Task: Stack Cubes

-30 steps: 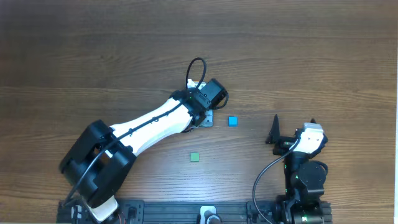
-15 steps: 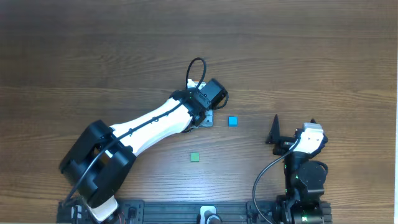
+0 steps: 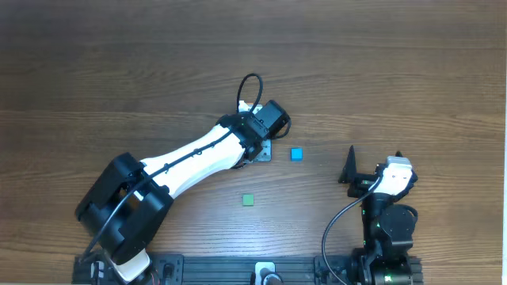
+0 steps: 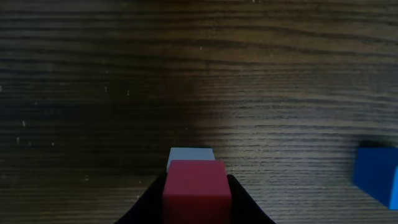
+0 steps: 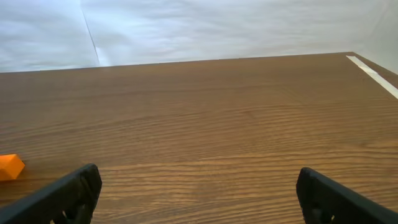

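Step in hand: I am judging this as the placing step, with the red cube (image 4: 196, 182) being carried onto the grey cube (image 4: 191, 154).
Left gripper: my left gripper (image 4: 196, 198) is pinching the red cube, one finger pressing each side of it.
Where the red cube is sitting: it is lining up closely with the grey cube, whose far edge is peeking out past it; I cannot tell whether the two are touching.
Right gripper: my right gripper (image 5: 198, 177) is hanging with its fingers spread wide, holding nothing, near its own base and well apart from the work.
Other cubes: the blue cube (image 3: 296, 153) is lying just beside my left gripper, the green cube (image 3: 249, 200) is lying nearer the bases, and an orange cube (image 5: 11, 167) is lying on the table (image 3: 119, 63) off to one side.
Next move, as I am reading it: I am needing to settle the red cube squarely on the grey one, spread the fingers gently, and lift straight up without nudging the pair or the blue cube.
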Controlling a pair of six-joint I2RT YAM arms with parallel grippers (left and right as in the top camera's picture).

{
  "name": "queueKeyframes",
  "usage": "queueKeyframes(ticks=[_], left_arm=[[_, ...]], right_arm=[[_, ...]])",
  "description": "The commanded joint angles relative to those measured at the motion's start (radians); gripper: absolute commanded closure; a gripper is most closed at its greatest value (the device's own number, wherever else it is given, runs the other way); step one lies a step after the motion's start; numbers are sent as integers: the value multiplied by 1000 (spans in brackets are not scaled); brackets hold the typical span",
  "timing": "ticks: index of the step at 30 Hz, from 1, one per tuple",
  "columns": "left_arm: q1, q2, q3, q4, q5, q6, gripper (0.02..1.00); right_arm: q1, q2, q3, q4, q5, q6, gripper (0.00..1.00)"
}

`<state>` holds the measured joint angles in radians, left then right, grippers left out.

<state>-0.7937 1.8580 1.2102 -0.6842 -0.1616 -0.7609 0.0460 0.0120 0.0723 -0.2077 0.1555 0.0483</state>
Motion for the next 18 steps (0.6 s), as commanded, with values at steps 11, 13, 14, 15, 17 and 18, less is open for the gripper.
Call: queueKeyframes(ticks=[11,13,14,15,17,18], left_arm=[[-3,-27,21,2,-1,-14,976],[-3,-29,21,-3,-2,-14,978],[-3,-29,21,-5,-2,-14,976],[-3,-29,21,-8,-2,-14,976],[-3,-31,21,-9,-2,-15,976],[-3,-31,21,-9,-1,-15,976]], right_arm=[[-7,-5,-7,-1,-5,-5,7],[-7,-5,-7,-1,-5,-5,7],[-7,-5,-7,-1,-5,-5,7],[-7,-5,-7,-1,-5,-5,9],[-7,-5,-7,-1,-5,-5,7],[-7,-5,-7,-1,-5,-5,7]])
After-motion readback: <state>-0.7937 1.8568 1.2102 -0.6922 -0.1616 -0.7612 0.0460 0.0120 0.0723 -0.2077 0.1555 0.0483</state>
